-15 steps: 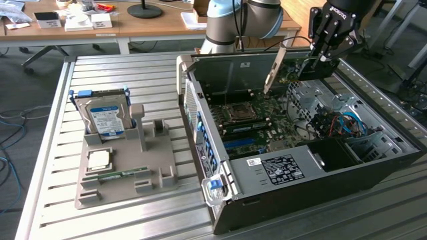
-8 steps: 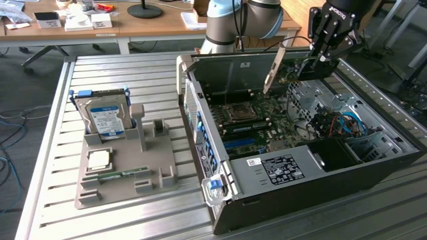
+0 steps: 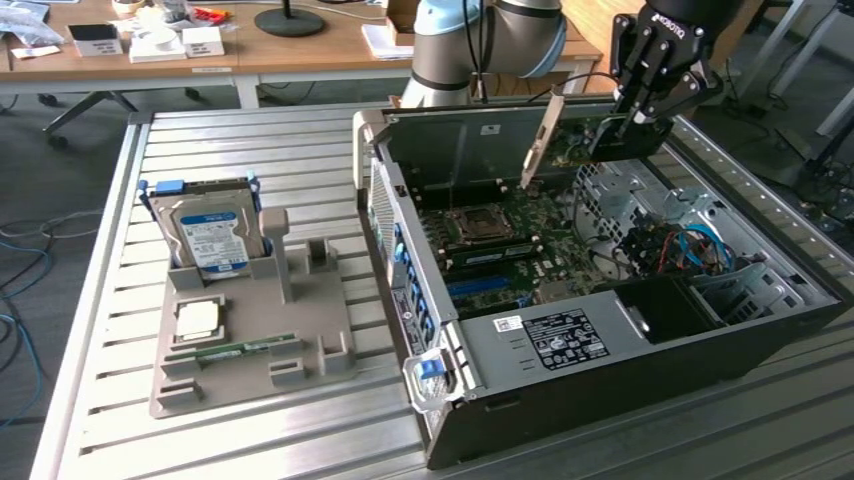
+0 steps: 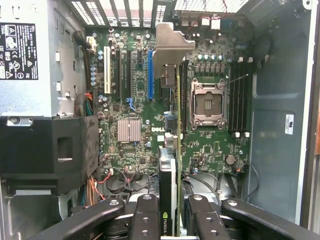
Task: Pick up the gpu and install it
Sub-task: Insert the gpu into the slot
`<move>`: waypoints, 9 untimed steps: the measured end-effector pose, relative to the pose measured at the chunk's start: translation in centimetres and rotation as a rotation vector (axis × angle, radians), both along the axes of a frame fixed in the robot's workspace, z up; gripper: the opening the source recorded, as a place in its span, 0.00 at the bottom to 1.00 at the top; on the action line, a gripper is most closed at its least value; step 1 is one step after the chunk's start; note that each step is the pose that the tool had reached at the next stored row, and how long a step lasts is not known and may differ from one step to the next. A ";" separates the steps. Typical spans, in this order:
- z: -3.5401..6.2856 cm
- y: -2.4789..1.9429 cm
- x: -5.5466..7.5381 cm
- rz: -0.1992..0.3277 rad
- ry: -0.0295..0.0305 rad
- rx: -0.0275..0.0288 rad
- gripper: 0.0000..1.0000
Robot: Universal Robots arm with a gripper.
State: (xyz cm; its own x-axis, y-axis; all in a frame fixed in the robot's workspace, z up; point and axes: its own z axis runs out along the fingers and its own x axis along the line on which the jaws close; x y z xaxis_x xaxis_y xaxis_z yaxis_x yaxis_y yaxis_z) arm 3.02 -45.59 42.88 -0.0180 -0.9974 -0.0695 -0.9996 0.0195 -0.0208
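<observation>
My gripper (image 3: 638,122) hangs over the far side of the open computer case (image 3: 747,345), shut on the gpu (image 3: 585,150). The card hangs on edge above the motherboard (image 3: 534,250), its metal bracket (image 3: 541,140) pointing toward the exterior view's left. In the wrist view the gpu (image 4: 170,150) is seen edge-on between my two fingers (image 4: 147,215), with its grey bracket (image 4: 172,45) at the far end. It hovers between the blue slot (image 4: 150,75) and the processor socket (image 4: 207,105), apart from the board.
A grey parts holder (image 3: 307,330) on the slatted table carries an upright hard drive (image 3: 207,235), a processor chip (image 3: 198,320) and a green memory stick (image 3: 247,348). Inside the case sit the power supply (image 4: 27,55), cables (image 3: 681,250) and memory slots (image 4: 239,100).
</observation>
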 end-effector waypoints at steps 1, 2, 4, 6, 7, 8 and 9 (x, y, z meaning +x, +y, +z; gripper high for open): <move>0.00 0.00 0.0 0.000 0.0000 0.0000 0.27; 0.00 0.00 0.0 0.000 0.0000 0.0000 0.27; 0.00 0.00 0.0 0.000 0.0000 0.0000 0.27; 0.00 0.00 0.0 0.000 0.0000 0.0000 0.27; 0.00 0.00 0.0 0.000 0.0000 0.0000 0.27; 0.00 0.00 0.0 0.000 0.0000 0.0000 0.27; 0.00 0.00 0.0 0.000 0.0000 0.0000 0.27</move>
State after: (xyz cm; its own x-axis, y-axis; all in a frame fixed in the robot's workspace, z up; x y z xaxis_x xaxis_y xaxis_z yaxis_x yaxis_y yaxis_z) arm 3.02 -45.58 42.88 -0.0180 -0.9974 -0.0695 -0.9996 0.0195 -0.0208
